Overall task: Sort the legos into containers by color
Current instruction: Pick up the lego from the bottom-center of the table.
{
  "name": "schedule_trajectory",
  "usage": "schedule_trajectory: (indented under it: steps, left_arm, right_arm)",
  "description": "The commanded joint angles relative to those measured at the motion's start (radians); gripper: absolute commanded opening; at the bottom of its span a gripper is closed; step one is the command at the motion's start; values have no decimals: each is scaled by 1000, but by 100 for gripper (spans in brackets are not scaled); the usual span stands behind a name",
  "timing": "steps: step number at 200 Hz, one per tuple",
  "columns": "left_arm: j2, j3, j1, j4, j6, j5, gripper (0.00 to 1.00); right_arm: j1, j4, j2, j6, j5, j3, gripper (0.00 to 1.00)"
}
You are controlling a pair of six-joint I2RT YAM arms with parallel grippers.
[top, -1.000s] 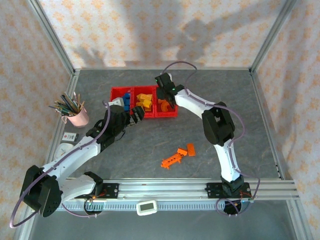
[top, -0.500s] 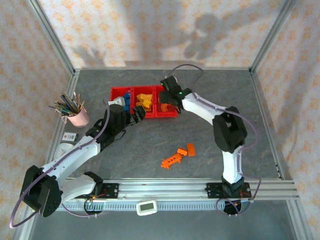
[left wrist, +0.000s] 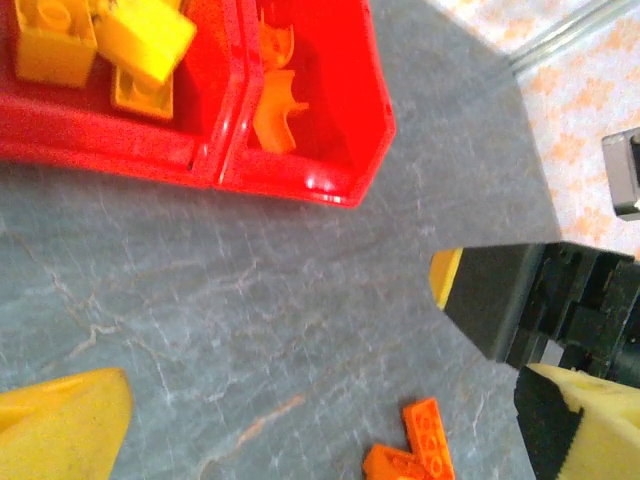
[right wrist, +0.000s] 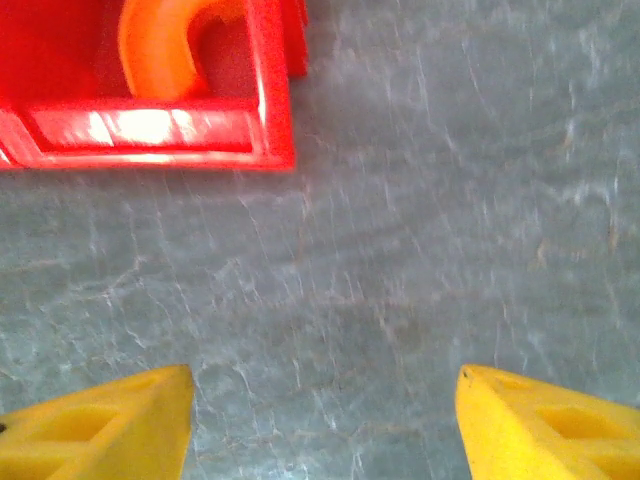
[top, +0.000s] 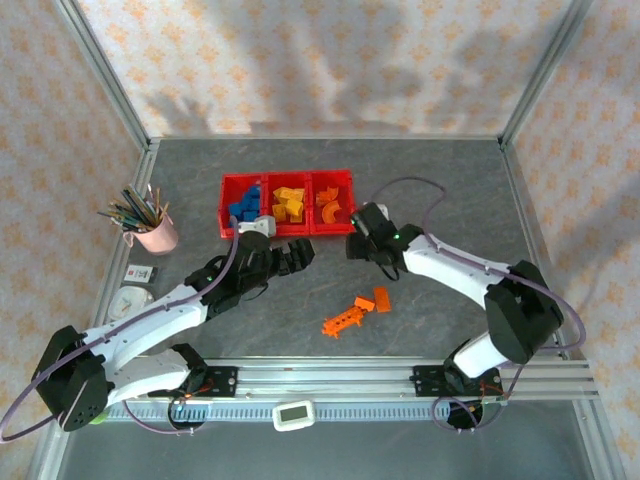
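Observation:
The containers stand at the back of the table, three joined red bins. Blue legos fill the left bin, yellow ones the middle and orange ones the right. A small orange brick and a long toothed orange piece lie on the table nearer me. My left gripper is open and empty just in front of the tray. My right gripper is open and empty beside the tray's right front corner. In the left wrist view the orange legos lie ahead of the left gripper. The right gripper is over bare table, with a curved orange lego in the bin's corner.
A pink cup of coloured pencils stands at the left. A small card and a white disc lie near the left edge. A metal frame borders the grey table. The right gripper's black body shows in the left wrist view.
The right gripper has pulled back from over the orange bin to the table in front of the tray, and its jaws have widened. The left gripper has drawn away from the tray, toward the right.

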Motion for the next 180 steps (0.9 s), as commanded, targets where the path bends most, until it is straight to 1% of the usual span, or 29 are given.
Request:
schedule_trajectory:
  steps: [1, 28, 53, 86, 122, 150, 169, 180]
  left_arm:
    - [16, -10, -43, 37, -43, -56, 99]
    - [-8, -39, -68, 71, -68, -85, 99]
    - [-27, -55, -73, 72, -76, -115, 99]
    - [-12, -55, -74, 64, -87, -111, 99]
    - [-8, -57, -74, 56, -93, -119, 99]
    - [-16, -51, -75, 39, -91, -133, 99]
    - [-21, -51, -74, 39, -88, -137, 99]
    - [-19, -51, -74, 39, -86, -137, 99]
  right_arm:
    - [57, -64, -76, 103, 66, -89, 72]
    - [97, -56, -90, 163, 46, -160, 74]
    - [134, -48, -87, 197, 41, -201, 76]
    - [166, -33, -82, 218, 8, -242, 77]
    - [212, -42, -93, 260, 8, -236, 79]
    - [244, -108, -93, 367, 59, -212, 80]
    - [263, -116, -98, 437, 61, -207, 80]
    - [273, -106, -92, 450, 58, -202, 79]
